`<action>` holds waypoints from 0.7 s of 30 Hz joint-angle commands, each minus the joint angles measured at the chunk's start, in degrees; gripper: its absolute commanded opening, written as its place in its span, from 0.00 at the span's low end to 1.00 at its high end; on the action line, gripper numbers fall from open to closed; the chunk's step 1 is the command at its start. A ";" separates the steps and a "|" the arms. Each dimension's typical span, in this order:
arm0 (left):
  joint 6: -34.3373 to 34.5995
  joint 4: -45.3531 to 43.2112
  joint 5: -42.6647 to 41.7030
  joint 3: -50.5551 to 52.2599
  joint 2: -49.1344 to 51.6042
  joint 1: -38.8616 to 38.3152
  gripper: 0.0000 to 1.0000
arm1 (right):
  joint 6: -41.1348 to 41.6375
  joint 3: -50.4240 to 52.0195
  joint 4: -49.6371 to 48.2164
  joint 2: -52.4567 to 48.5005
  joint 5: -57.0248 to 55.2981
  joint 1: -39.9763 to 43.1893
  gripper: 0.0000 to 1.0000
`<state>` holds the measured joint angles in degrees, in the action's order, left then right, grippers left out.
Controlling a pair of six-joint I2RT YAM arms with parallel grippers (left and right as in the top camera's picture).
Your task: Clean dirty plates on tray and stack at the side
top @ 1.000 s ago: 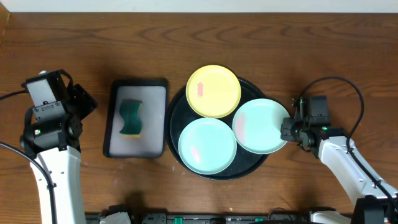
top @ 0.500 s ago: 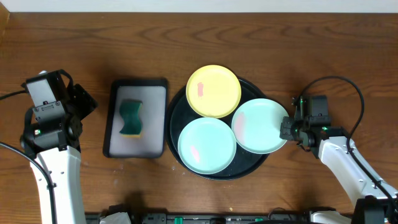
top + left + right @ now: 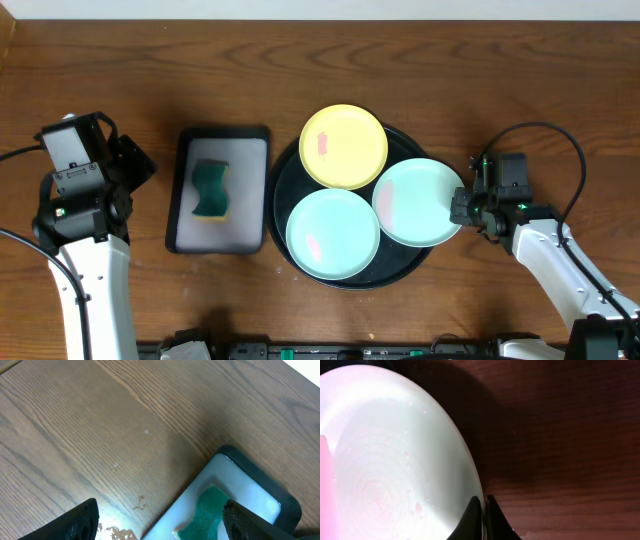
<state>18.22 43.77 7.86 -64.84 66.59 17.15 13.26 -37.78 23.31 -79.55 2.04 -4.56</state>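
Now we log right gripper (image 3: 482, 510) pinching only the rim of rightmost mint plate (image 3: 395, 460); lifting may slip it. Left gripper (image 3: 165, 522) hangs wide.

On the tray (image 3: 279, 205), three plates: back plate (image 3: 343, 146) behind, front plate (image 3: 333, 233) before it, right plate (image 3: 420, 202) beside both, overhanging the right rim. Just left of the tray, a small tray (image 3: 247, 205) with a sponge (image 3: 210, 190) in it. All on the table (image 3: 150, 70).
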 commanded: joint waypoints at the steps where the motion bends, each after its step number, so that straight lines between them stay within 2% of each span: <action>1: 0.31 0.31 0.31 -0.96 0.09 0.31 0.80 | -0.04 0.13 0.44 -0.28 -0.57 -0.02 0.01; 6: 0.31 0.33 0.31 -0.96 0.09 0.31 0.80 | -0.02 0.13 0.22 -0.28 -1.14 -0.02 0.02; 8: 0.31 0.31 0.31 -0.96 0.09 0.31 0.80 | -0.02 0.13 0.24 -0.28 -1.81 -0.02 0.10; 12: 0.31 0.31 0.31 -0.96 0.09 0.31 0.80 | -0.02 0.13 0.28 -0.28 -1.77 -0.04 0.17; 21: 0.31 0.31 0.31 -0.96 0.09 0.31 0.80 | 0.02 0.13 0.07 -0.31 -1.77 -0.04 0.20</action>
<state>18.22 43.79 7.86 -64.84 66.59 17.15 13.21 -37.78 23.49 -79.59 1.04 -4.56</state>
